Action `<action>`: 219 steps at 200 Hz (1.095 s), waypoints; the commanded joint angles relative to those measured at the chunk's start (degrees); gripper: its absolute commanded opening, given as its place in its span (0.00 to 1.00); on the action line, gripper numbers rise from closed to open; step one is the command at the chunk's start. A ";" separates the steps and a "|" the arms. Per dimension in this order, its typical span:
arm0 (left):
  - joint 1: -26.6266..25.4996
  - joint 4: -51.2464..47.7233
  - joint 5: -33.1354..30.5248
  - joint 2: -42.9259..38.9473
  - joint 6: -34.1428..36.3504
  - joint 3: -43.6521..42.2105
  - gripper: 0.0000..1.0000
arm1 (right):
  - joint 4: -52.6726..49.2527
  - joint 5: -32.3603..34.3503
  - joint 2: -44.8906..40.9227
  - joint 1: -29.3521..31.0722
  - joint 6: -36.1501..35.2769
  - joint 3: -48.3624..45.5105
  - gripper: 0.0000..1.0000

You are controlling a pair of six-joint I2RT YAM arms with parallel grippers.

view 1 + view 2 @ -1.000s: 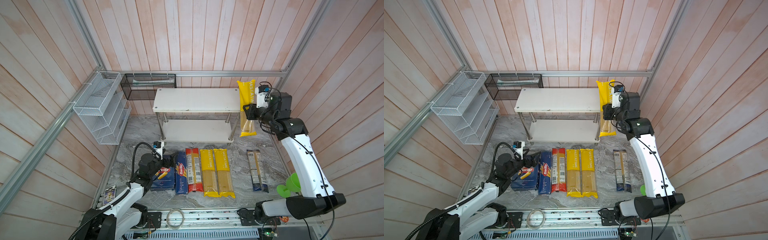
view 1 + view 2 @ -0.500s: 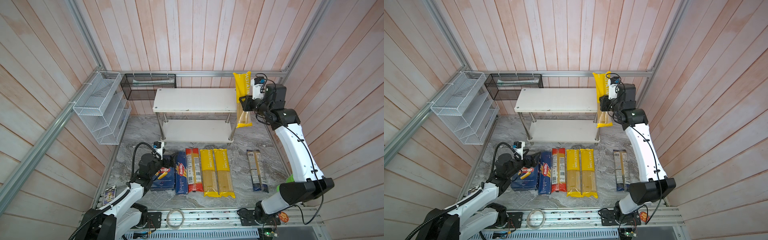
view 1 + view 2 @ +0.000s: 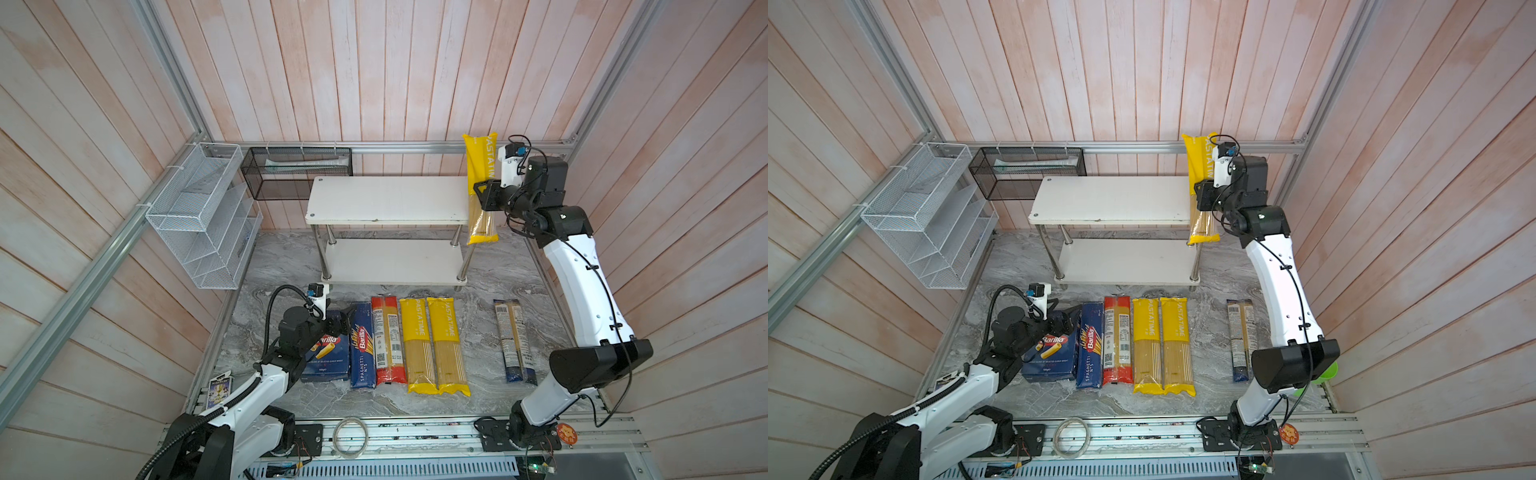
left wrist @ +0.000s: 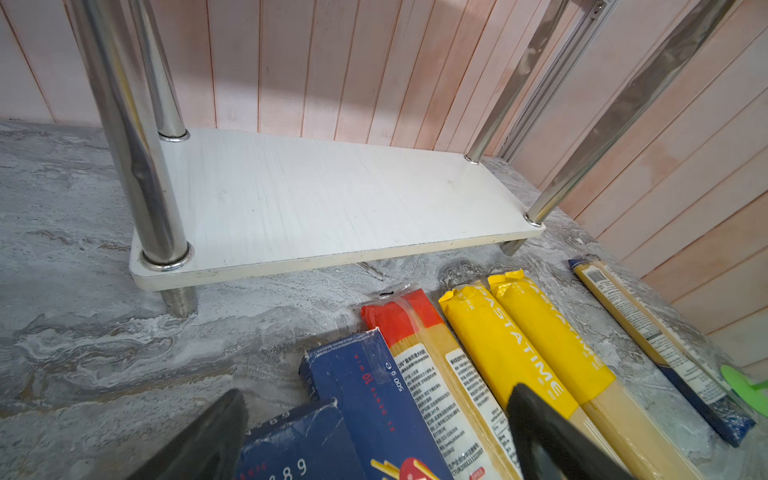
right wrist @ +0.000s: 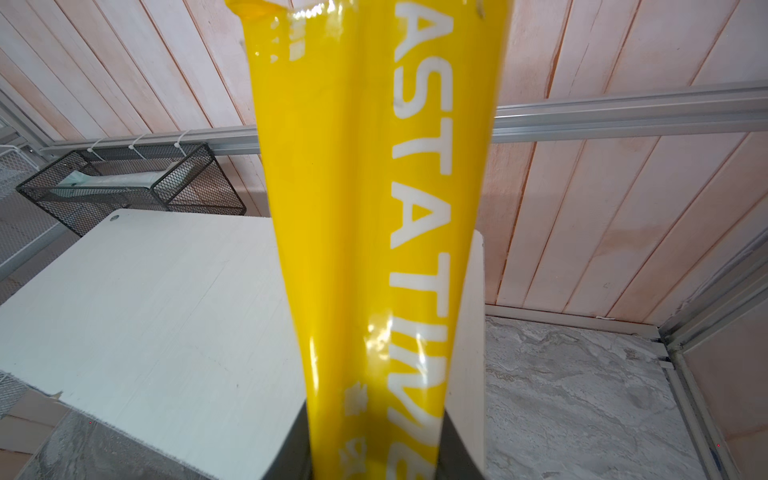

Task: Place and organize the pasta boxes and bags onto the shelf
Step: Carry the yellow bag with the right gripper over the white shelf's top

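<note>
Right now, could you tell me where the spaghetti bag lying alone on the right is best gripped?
Take the spaghetti bag around its middle, from above, jaws across its narrow width. It lies flat on the table, long and slim, with bare surface along both long sides; a mid grip should keep it level.

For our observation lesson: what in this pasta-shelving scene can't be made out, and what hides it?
- Both top views: middle of the held yellow bag, behind the right gripper.
- Both top views: rigatoni box far end, under the left gripper.
- Black basket contents: veiled by mesh, too small.
- Right wrist view: bag's clear-window end, outside the frame.
</note>
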 commanded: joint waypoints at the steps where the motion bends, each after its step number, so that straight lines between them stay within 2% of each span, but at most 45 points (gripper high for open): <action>1: -0.28 0.14 -0.46 -0.50 0.73 0.66 1.00 | 7.31 -0.20 0.33 -0.10 0.76 3.90 0.00; 128: -0.30 0.03 -0.38 -0.82 0.56 0.60 1.00 | 10.52 2.90 3.68 -0.02 5.39 1.78 0.01; 159: -0.28 -0.08 -0.10 -0.43 0.55 0.81 1.00 | 13.33 2.57 2.99 0.00 7.35 -1.75 0.05; 219: -0.30 0.30 -0.27 -0.42 0.48 0.57 1.00 | 15.73 3.54 1.69 -0.01 8.08 -6.27 0.05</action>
